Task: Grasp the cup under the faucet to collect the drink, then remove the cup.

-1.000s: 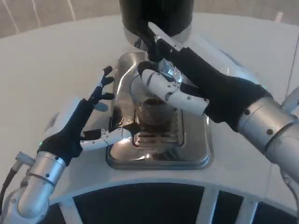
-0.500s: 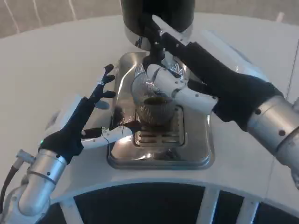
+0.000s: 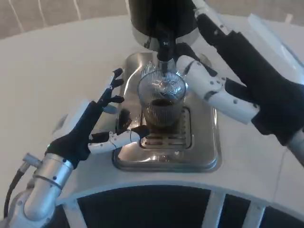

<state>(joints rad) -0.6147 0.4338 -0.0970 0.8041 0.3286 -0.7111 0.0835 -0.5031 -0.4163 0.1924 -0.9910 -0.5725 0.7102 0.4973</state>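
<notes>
Right hand [image 3: 223, 92] drawn back from the ribbed clear glass cup [image 3: 161, 102], fingers now loose beside its right side, gripping nothing; black drink dispenser [image 3: 161, 19] above; steel drip tray [image 3: 209, 152] beneath; cup under faucet [image 3: 164, 47], between both hands; left hand [image 3: 97, 128] open, fingers spread.

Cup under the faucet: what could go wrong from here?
The cup already holds dark drink; pulling it off the drip tray too sharply could slosh it. The right robot hand touches only its right side, so the grip may slip. The left robot hand, open nearby, could bump it.
</notes>
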